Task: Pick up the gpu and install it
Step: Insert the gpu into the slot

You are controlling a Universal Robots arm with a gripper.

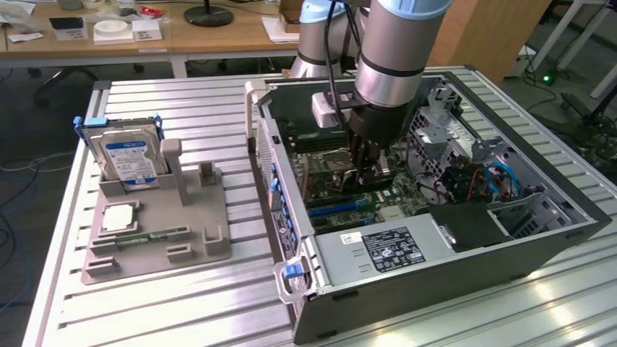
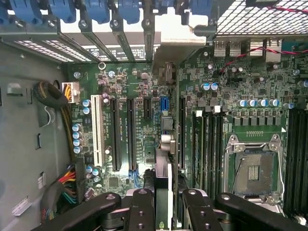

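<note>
One claw point(image 2: 163, 211) pinching gpu point(image 2: 163, 144) edge-on over mobo point(image 2: 120, 144) slot; you keep card vertical, aligned w/ slot, press evenly.

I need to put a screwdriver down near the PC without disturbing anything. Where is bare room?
Bare slats of the table lie beyond the grey tray and in front of it, beside the computer case. Inside the case it is crowded: the gripper holds the gpu over the motherboard.

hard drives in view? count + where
1. The hard drive stands upright in the grey holder tray, toward the exterior view's left, outside the open PC case. The arm and case walls may hide others inside.
</note>
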